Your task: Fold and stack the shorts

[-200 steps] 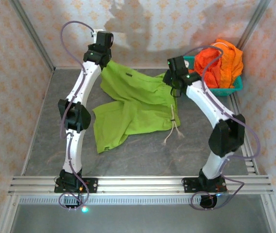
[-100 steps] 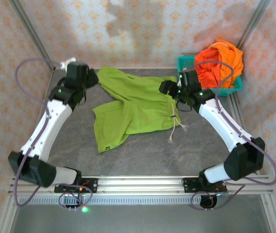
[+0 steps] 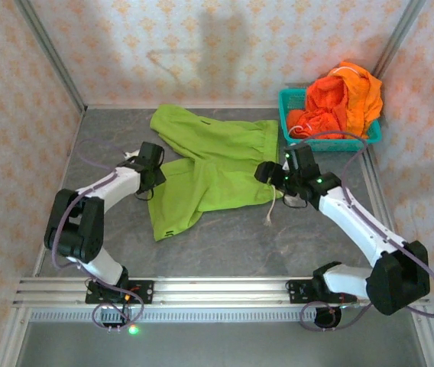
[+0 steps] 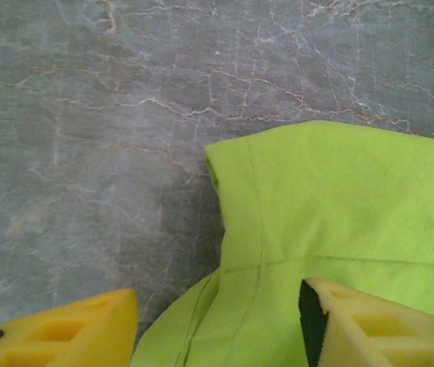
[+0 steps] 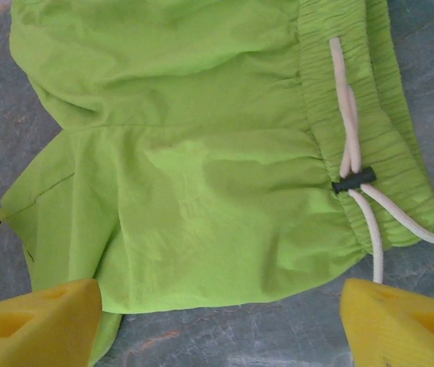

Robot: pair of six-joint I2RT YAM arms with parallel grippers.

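Observation:
Lime green shorts (image 3: 213,160) lie spread on the grey table, waist to the right, with a white drawstring (image 3: 270,212) trailing off. Orange shorts (image 3: 344,95) are heaped in the teal basket (image 3: 286,102) at the back right. My left gripper (image 3: 162,170) is low at the shorts' left edge. In the left wrist view it (image 4: 217,329) is open, its jaws straddling a green leg hem (image 4: 236,229). My right gripper (image 3: 267,174) hovers by the waist. In the right wrist view it (image 5: 221,325) is open above the near edge of the shorts (image 5: 194,191), next to the drawstring (image 5: 352,145).
Patterned walls close in the table on the left, back and right. An aluminium rail (image 3: 217,289) runs along the near edge, with both arm bases on it. Bare grey table (image 3: 240,245) lies in front of the green shorts.
Both arms swung down from the back of the table to the shorts' left edge and waist. The green shorts now lie flatter, with the far leg spread out to the back left.

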